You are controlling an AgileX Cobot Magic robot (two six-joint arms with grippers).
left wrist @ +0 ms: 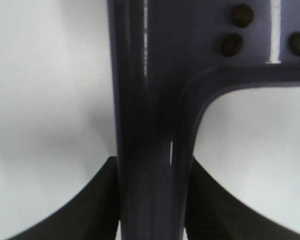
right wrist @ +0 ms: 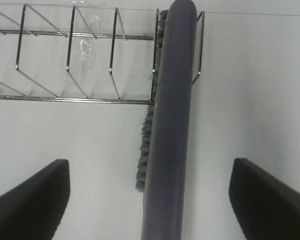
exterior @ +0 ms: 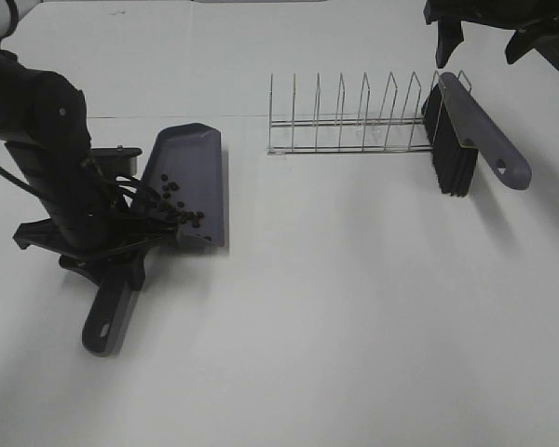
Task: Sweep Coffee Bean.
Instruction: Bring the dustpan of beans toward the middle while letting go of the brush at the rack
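Currently the coffee beans (exterior: 179, 207) are all in the grey dustpan (exterior: 194, 172), clustered toward its handle end, on the white table (exterior: 354, 307). Three beans (left wrist: 243, 15) show in the left wrist view, on the pan floor just past the handle root. Left gripper (left wrist: 151, 200) is clamped on the dustpan handle (exterior: 107, 321): fingers (left wrist: 85, 210) pressed against both sides of it, so the beans lie just ahead of the fingertips, not touching them. Pan mouth points away from the arm. Right gripper (right wrist: 150, 200) is spread wide, up at the far right edge above the brush (right wrist: 167, 125), fingers either side of its handle with clear gaps, no contact. Brush leans in the end slot of the wire rack (exterior: 354, 121), bristles down, well apart from the beans.
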